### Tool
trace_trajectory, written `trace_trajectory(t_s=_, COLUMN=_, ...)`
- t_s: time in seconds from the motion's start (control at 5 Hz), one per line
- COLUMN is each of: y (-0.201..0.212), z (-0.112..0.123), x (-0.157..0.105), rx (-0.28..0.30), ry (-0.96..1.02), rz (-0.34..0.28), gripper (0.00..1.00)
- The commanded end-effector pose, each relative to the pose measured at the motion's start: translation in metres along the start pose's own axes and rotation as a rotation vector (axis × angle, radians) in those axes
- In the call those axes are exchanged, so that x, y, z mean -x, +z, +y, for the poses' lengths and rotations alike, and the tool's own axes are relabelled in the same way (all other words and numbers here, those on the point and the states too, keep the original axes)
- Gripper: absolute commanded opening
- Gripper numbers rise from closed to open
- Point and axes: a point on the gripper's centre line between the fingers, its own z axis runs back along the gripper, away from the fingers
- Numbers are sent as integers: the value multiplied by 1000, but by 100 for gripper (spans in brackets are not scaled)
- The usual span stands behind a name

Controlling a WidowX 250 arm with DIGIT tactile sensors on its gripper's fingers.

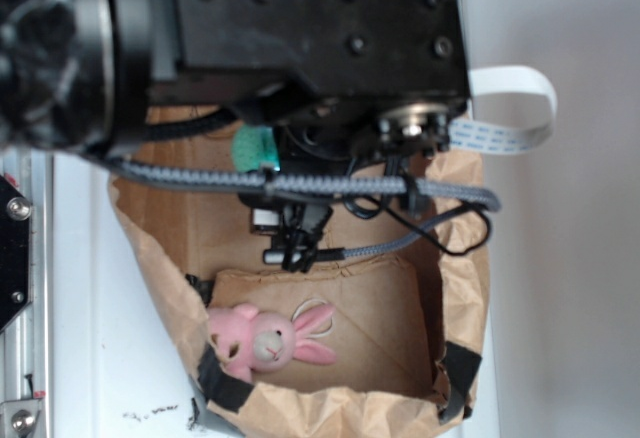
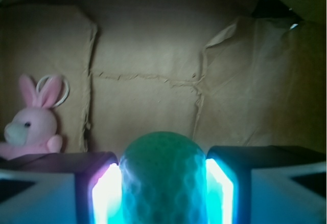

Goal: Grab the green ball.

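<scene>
Green ball between our pads

Our pincer [image 2: 163, 183] is closed around the green ball [image 2: 163, 178] inside the paper bag [image 2: 148, 55]; we judge a firm, centred squeeze and straight lift best, clear of the pink bunny [image 2: 31, 124] at left.

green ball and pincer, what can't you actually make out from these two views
- Exterior view: the arm's black housing covers most of the green ball, leaving a sliver.
- Wrist view: the ball's underside and the pincer fingertips run off the bottom edge.
- Wrist view: glare on the finger pads hides whether they touch the ball.
</scene>
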Motion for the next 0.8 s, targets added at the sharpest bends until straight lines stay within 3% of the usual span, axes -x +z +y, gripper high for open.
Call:
trace_trajectory(t_s=0.0, y=64, z=-22, x=3, rx=228, ry=44, rz=-235, gripper=0)
trace_trajectory(t_s=0.2, y=71, z=-25, x=0, rx=261, ry=58, rz=-242, gripper=0)
trace_trajectory(t_s=0.6, y=69, z=-32, x=-3, rx=249, ry=59, rz=-257, gripper=0)
